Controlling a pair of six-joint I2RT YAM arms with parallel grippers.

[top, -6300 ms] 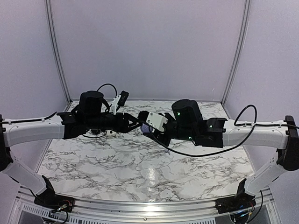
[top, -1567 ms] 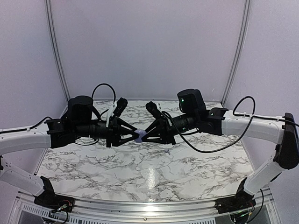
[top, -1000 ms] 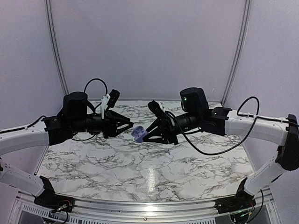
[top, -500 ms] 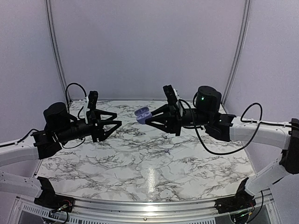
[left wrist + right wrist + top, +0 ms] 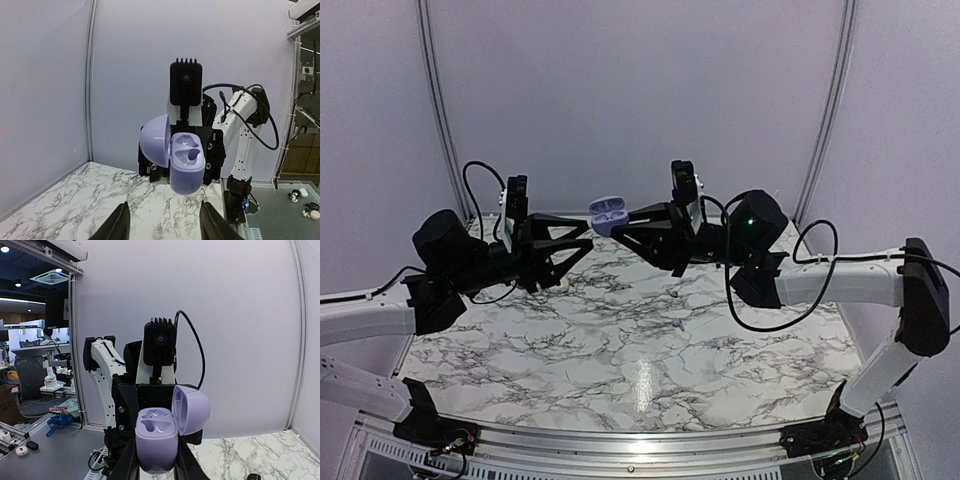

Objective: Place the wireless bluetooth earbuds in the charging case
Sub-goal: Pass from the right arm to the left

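The right gripper (image 5: 156, 466) pinches the open lilac charging case (image 5: 186, 162) aloft; the left gripper (image 5: 165, 227) stands spread, empty. We can see that the case's 2 wells (image 5: 188, 151) hold no earbuds; a slack pinch could drop it.

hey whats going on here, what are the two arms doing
The right pincer is clamped on the base of a lilac charging case, holding it in the air above the marble table with its lid flipped open. The left pincer faces it from close by, jaws apart and empty, not touching the case. Nothing sits in its two wells.
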